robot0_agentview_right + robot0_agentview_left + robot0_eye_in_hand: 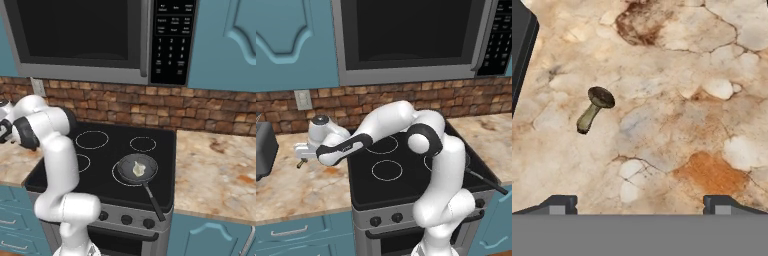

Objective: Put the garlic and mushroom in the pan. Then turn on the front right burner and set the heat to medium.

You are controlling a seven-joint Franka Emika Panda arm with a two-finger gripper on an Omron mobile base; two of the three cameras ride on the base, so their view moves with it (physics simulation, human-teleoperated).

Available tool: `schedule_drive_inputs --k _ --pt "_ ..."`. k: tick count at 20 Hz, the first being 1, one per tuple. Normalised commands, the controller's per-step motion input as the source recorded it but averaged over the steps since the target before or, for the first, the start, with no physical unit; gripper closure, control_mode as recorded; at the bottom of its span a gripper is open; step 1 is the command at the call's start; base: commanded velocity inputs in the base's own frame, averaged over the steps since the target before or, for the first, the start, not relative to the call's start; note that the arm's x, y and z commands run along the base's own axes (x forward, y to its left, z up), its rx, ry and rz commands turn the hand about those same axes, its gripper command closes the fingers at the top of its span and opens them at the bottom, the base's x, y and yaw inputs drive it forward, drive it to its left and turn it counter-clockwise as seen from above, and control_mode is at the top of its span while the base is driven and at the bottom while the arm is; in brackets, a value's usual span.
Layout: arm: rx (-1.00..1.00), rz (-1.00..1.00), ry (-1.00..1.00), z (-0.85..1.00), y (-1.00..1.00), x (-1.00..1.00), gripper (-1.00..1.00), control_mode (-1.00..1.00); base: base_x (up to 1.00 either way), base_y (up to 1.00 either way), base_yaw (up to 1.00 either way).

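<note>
Item count: one mushroom [594,108] on the counter [677,100]; one garlic [138,169] inside one pan [125,165]; four burner rings on one cooktop [107,150]; one microwave [75,35].

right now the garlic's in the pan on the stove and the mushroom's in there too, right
Not quite. The garlic is in the pan on the stove, as the right base view shows, but the mushroom lies on the counter, seen in the hand view.

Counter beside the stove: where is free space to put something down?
Right counter between stove and brick wall lies bare. Left counter is open beyond the mushroom. The front right burner is crowded: the pan holds the garlic.
</note>
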Motion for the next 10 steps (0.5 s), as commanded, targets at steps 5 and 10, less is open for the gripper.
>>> schedule_drive_inputs --k 5,10 --pt "0.04 0.0 -0.02 -0.09 0.1 0.35 -1.0 -1.0 0.0 0.0 0.0" --pt "0.07 0.0 -0.04 -0.23 0.1 0.32 -1.0 -1.0 0.0 0.0 0.0"
